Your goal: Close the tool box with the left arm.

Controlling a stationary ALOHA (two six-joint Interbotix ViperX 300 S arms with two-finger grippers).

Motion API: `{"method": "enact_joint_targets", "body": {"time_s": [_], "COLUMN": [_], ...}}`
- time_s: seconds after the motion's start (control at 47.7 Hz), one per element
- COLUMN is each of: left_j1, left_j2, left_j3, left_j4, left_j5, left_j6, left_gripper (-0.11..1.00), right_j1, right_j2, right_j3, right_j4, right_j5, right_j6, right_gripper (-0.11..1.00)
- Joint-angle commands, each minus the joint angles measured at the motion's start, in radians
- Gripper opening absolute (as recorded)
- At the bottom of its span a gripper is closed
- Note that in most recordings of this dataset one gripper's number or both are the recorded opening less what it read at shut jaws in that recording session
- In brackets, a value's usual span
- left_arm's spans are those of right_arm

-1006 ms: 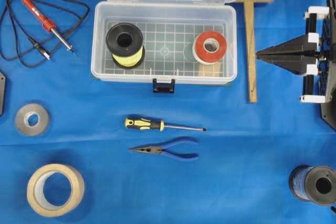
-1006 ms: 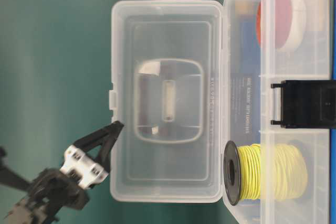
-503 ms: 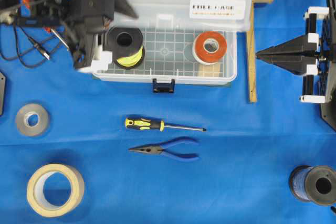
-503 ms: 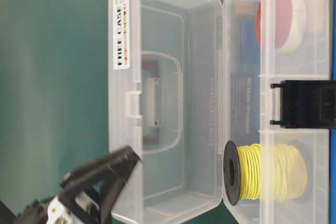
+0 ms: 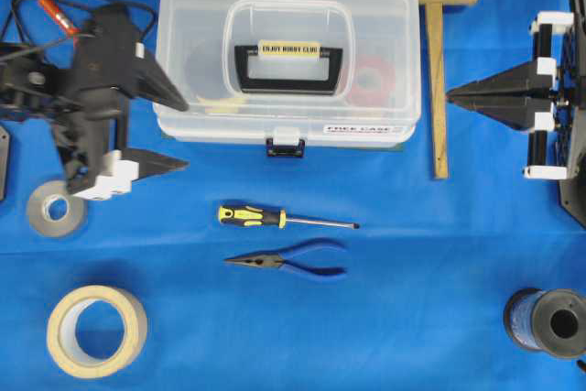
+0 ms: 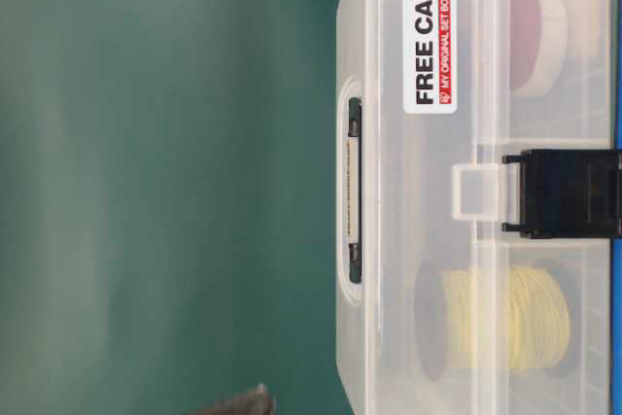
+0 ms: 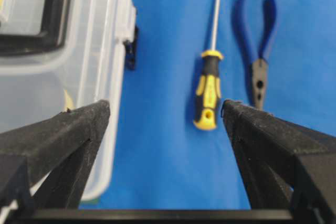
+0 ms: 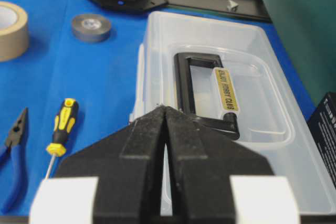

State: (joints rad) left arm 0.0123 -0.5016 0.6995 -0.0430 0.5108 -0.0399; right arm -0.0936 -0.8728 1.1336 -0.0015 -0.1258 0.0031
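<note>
I see the tool box point(image 5: 287, 66) sitting at the far middle of the blue table point(image 5: 412, 299), its clear lid down flat over the base. The black handle point(image 5: 288, 68) with its cream label lies folded in the recess on top, and the dark blue latch point(image 5: 285, 147) hangs at the front edge; I cannot tell whether it is snapped shut. Through the plastic I can make out a yellow spool point(image 6: 505, 320) and a red-and-white roll point(image 6: 536, 38) inside.

My left pincer point(image 5: 179, 135) hovers just off the box's left end, its two black fingers spread wide apart and holding nothing. In the left wrist view one finger point(image 7: 63, 140) overlaps the box's corner while the other sits over bare cloth; I cannot tell if the first is touching the plastic.

My right pincer point(image 5: 450, 94) rests well off to the right, pointing toward the box, fingers pressed together with nothing between them.

A wooden mallet point(image 5: 437, 61) lies just beside the box's right end. In front of the box, apart from it, lie a yellow-and-black screwdriver point(image 5: 284, 218) and blue-handled pliers point(image 5: 291, 261). A grey tape roll point(image 5: 55, 209) and a tan tape roll point(image 5: 96, 331) sit at the near left, a dark spool point(image 5: 548, 322) at the near right, and a red-handled soldering iron point(image 5: 55, 14) at the far left, partly under my left arm.
</note>
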Motion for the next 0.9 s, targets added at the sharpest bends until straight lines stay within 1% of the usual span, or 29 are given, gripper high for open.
{"method": "enact_joint_targets", "body": {"time_s": [0.0,0.105,0.231,0.314,0.482,0.587,0.692,0.797,0.881], "left_j1": [-0.015,-0.034,-0.037,-0.037,-0.037,-0.038,-0.038,-0.040,-0.038], "left_j2": [-0.061,-0.143,-0.245,-0.301,-0.414,-0.492,-0.566,-0.638,-0.672], "left_j3": [0.018,0.075,0.152,0.204,0.333,0.440,0.529,0.601,0.641], "left_j4": [0.002,0.002,0.005,0.005,0.005,0.005,0.005,0.005,0.003], "left_j5": [-0.044,-0.129,-0.210,-0.242,-0.311,-0.399,-0.462,-0.506,-0.525], "left_j6": [-0.002,0.003,0.009,0.009,0.008,0.008,0.006,0.003,0.000], "left_gripper": [0.91,0.91,0.91,0.91,0.91,0.91,0.91,0.90,0.90], "right_j1": [-0.002,-0.002,-0.002,-0.002,-0.002,-0.002,-0.002,-0.002,-0.002], "right_j2": [0.006,0.006,0.006,0.005,0.005,0.006,0.006,0.006,0.006], "right_j3": [-0.009,-0.009,-0.009,-0.009,-0.009,-0.008,-0.008,-0.008,-0.006], "right_j4": [0.002,0.002,0.002,0.002,0.002,0.002,0.002,0.002,0.002], "right_j5": [-0.003,-0.003,-0.003,-0.003,-0.003,-0.003,0.002,0.003,0.003], "right_j6": [0.000,0.000,0.000,0.002,0.002,0.002,0.002,0.002,0.002], "right_gripper": [0.00,0.00,0.00,0.00,0.00,0.00,0.00,0.00,0.00]}}
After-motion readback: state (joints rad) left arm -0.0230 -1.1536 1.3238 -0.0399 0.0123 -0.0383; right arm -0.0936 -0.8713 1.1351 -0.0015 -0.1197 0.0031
